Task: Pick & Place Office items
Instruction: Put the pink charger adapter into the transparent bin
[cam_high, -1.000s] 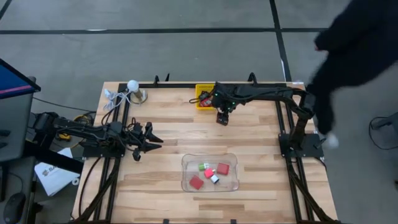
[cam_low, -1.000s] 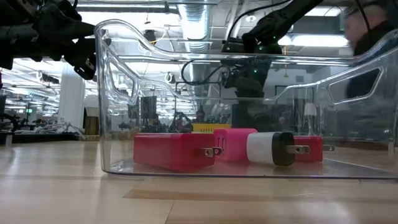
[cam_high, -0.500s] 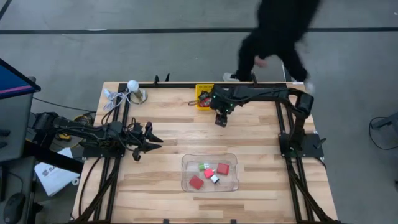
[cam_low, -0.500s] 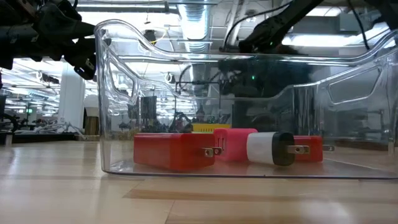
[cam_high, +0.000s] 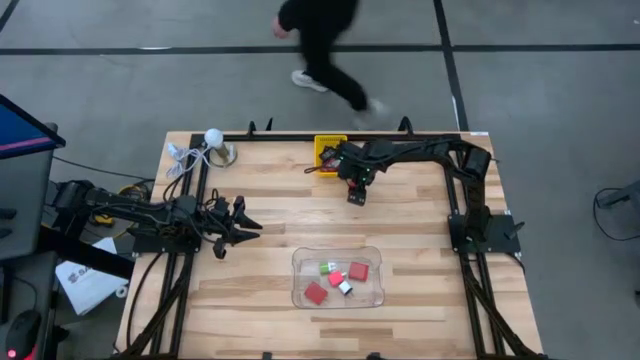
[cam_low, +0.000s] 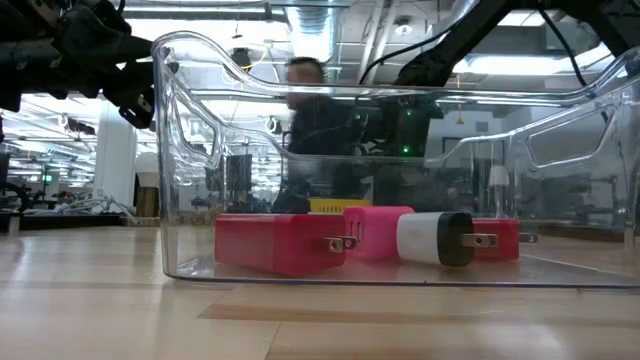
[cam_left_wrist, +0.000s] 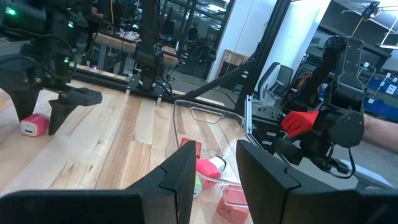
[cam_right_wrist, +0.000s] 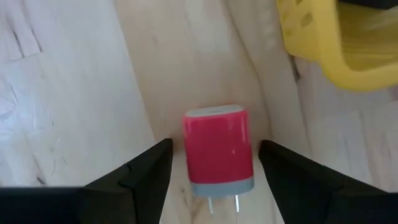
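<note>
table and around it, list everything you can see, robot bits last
clear plastic tray: one, see-through, near edge of the table, centre
office items in the tray: about five, mostly red, one green, one white and black
red charger: one, red with a grey end and prongs, on the bare wood beside the basket, between the right gripper's open fingers
yellow basket: one, yellow, far edge, centre; contents unclear
white ball with a cord: one, white, far left corner
table: one, light wood
person: one, dark clothes, walking on the floor beyond the table
left gripper: dark, mostly shut, hovering left of the tray
right gripper: dark, open, down around the red charger
</note>
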